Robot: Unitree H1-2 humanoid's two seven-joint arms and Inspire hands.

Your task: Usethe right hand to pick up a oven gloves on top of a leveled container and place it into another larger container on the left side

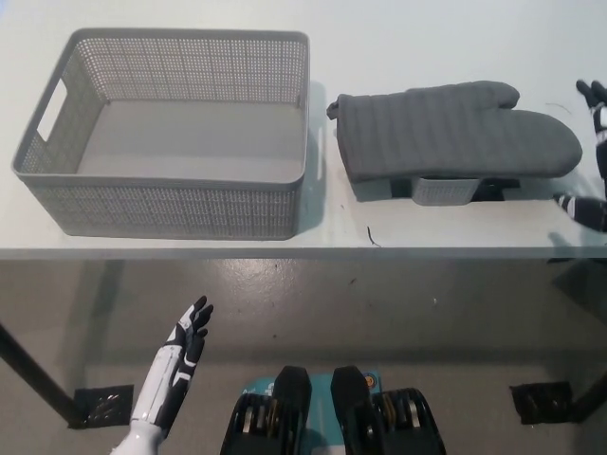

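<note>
A grey quilted oven glove [453, 130] lies flat over a low grey container [442, 191] on the white table, its thumb toward the back. To its left stands a larger grey lattice basket [171, 204] with nothing in it. My black right hand [595, 152] shows only partly at the right edge of the picture, above the table just right of the glove's tip, its fingers spread and holding nothing. My white left hand [180, 365] rests low at the lower left, below the table's front edge, open.
The table's front edge [303, 253] runs across the middle of the picture, with grey floor below it. Bare tabletop lies behind the basket and the glove. A thin dark thread [371, 237] lies on the table near the front edge.
</note>
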